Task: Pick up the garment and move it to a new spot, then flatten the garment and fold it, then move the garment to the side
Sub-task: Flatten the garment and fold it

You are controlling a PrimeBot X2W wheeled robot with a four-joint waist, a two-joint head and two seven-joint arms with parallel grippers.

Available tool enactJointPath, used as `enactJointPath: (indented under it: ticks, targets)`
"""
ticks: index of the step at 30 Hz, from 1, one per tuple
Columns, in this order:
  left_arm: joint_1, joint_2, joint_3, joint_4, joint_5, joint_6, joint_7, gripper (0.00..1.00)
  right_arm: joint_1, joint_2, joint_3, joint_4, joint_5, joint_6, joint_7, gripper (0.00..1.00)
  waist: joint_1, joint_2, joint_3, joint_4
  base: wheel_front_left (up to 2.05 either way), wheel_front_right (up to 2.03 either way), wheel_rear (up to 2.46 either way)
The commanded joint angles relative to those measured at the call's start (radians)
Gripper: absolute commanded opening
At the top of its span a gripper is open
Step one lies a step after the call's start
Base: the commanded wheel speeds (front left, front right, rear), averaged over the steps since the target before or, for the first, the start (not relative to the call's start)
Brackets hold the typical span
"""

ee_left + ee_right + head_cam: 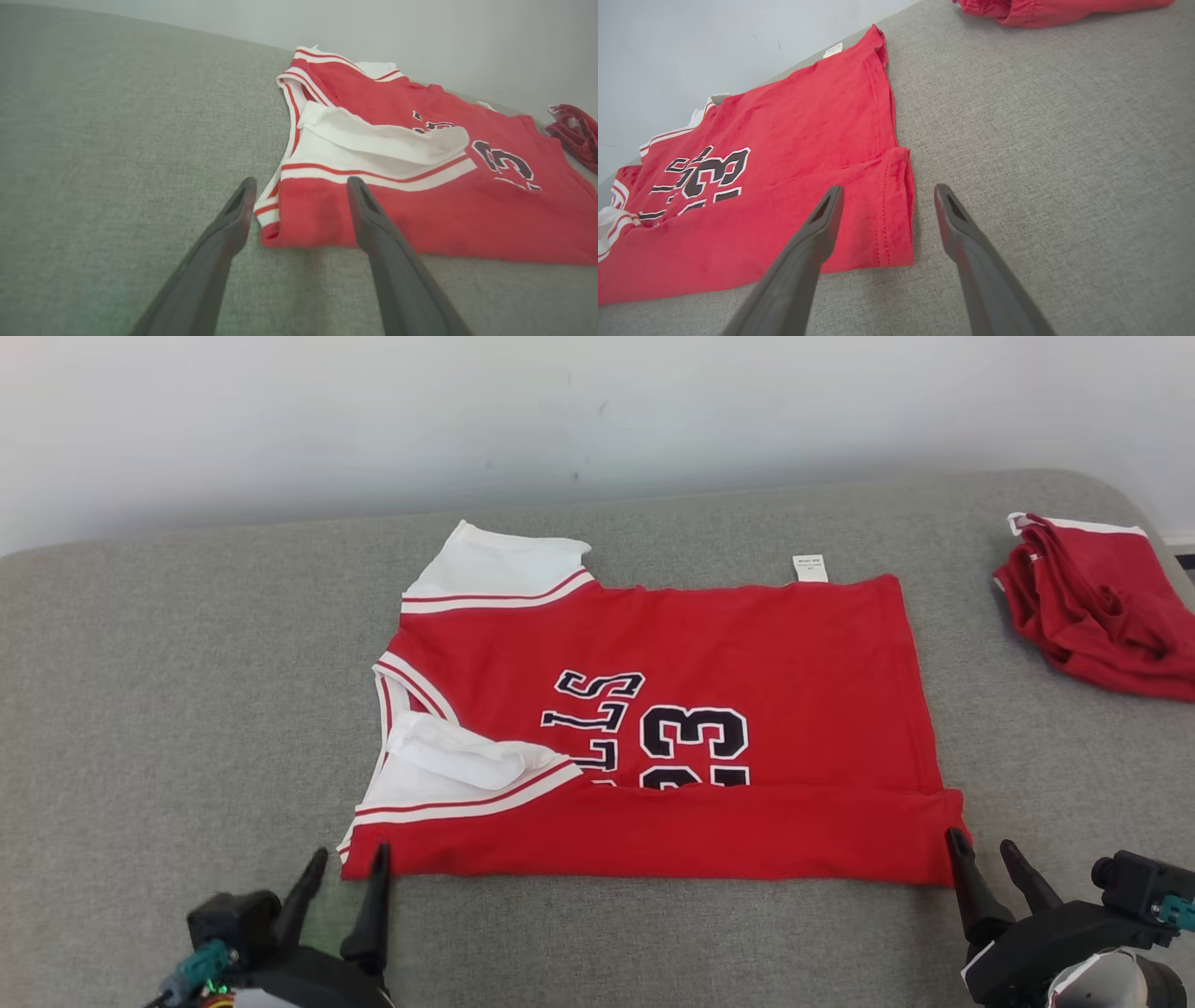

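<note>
You've got a red jersey with white red-striped sleeves and a black "23" print. It lies flat on the grey cushion, near edge folded up over the print. Your left gripper is at its near left corner, your right gripper at the near right corner. Both are spread wide, gripping nothing. A second red garment lies crumpled well off right.
</note>
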Motion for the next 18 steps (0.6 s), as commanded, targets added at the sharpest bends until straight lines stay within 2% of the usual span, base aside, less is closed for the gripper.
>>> enactJointPath:
  ticks: [1, 15, 16, 17, 18]
  targets:
    - [0.012, -0.002, -0.004, 0.000, 0.009, 0.005, -0.006, 1.00, 0.001, 0.001, 0.002, 0.007, -0.008, -0.002, -0.006, 1.00, 0.0001, -0.0001, 0.008, 0.006, 0.00, 0.00, 0.00]
    - [-0.061, -0.015, -0.023, 0.091, 0.020, 0.009, 0.008, 1.00, -0.087, 0.027, 0.052, 0.159, -0.024, -0.002, -0.026, 1.00, 0.0001, -0.0001, 0.037, 0.001, 0.00, 0.00, 0.00]
    - [-0.070, -0.017, -0.023, 0.099, 0.018, 0.007, 0.007, 1.00, -0.093, 0.028, 0.063, 0.172, -0.027, -0.002, -0.029, 0.83, 0.0001, -0.0001, 0.038, 0.001, 0.00, 0.00, 0.00]
    - [-0.077, -0.022, -0.018, 0.110, 0.009, 0.009, 0.006, 0.50, -0.099, 0.030, 0.072, 0.186, -0.028, -0.002, -0.037, 0.00, 0.0001, -0.0001, 0.037, 0.001, 0.00, 0.00, 0.00]
    - [-0.078, -0.023, -0.017, 0.125, 0.006, 0.007, 0.006, 0.13, -0.103, 0.034, 0.080, 0.197, -0.024, -0.002, -0.044, 0.00, 0.0001, -0.0001, 0.033, 0.001, 0.00, 0.00, 0.00]
